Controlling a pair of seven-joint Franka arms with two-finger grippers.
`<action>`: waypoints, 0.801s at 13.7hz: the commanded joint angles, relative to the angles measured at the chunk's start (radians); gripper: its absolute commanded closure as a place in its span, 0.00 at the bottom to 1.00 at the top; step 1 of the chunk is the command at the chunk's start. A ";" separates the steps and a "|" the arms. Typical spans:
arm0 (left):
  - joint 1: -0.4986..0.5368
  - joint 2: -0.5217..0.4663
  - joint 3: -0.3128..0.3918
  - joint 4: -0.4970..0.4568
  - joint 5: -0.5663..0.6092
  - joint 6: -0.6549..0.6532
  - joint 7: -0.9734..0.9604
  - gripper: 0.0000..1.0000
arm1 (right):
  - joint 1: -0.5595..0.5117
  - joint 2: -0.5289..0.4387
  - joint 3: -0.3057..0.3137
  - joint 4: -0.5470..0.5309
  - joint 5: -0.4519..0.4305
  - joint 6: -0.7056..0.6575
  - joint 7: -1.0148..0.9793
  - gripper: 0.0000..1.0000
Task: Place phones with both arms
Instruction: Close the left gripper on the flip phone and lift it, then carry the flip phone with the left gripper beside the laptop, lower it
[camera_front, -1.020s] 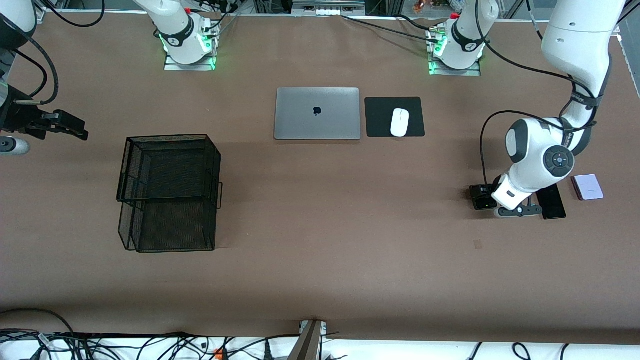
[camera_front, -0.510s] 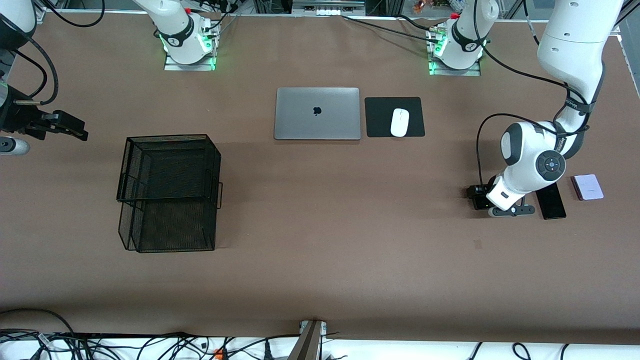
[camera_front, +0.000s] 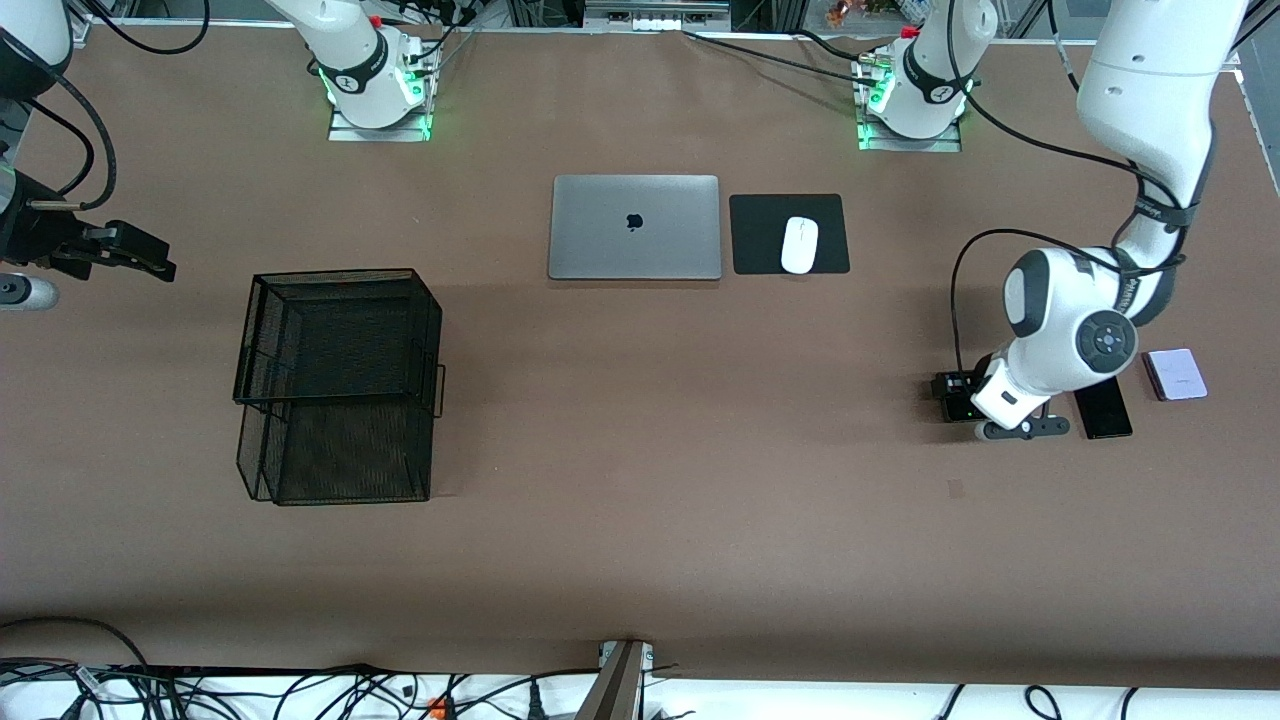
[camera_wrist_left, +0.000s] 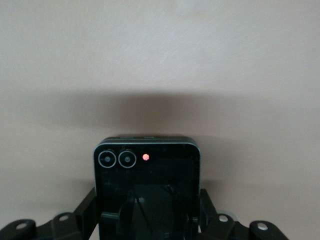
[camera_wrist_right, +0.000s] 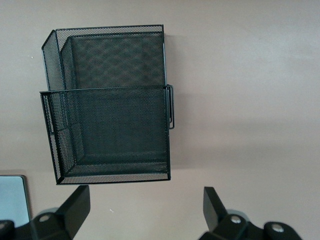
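Observation:
In the left wrist view my left gripper is shut on the small squarish black phone, one finger against each side edge; its two camera rings and a red dot show. In the front view the left gripper is low at the left arm's end of the table and its hand hides that phone. Beside it lie the long slim black phone and the pale lavender phone. My right gripper waits open over the right arm's end of the table; in its wrist view the right gripper holds nothing.
A black wire-mesh basket stands toward the right arm's end, also seen in the right wrist view as the basket. A closed silver laptop and a white mouse on a black pad lie near the robot bases.
The left gripper's fingers closed onto the small black phone, and the left hand shifted slightly toward the table's middle. The right arm has not moved.

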 joint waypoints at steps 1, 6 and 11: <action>-0.016 -0.033 -0.040 0.217 -0.023 -0.260 -0.004 0.62 | -0.014 -0.011 0.006 -0.011 0.006 0.009 -0.008 0.00; -0.244 -0.007 -0.064 0.384 -0.023 -0.368 -0.074 0.61 | -0.012 -0.011 0.003 -0.009 0.007 0.011 -0.013 0.00; -0.533 0.128 -0.063 0.416 -0.015 -0.151 -0.437 0.61 | -0.012 -0.011 0.002 -0.011 0.004 0.008 -0.022 0.00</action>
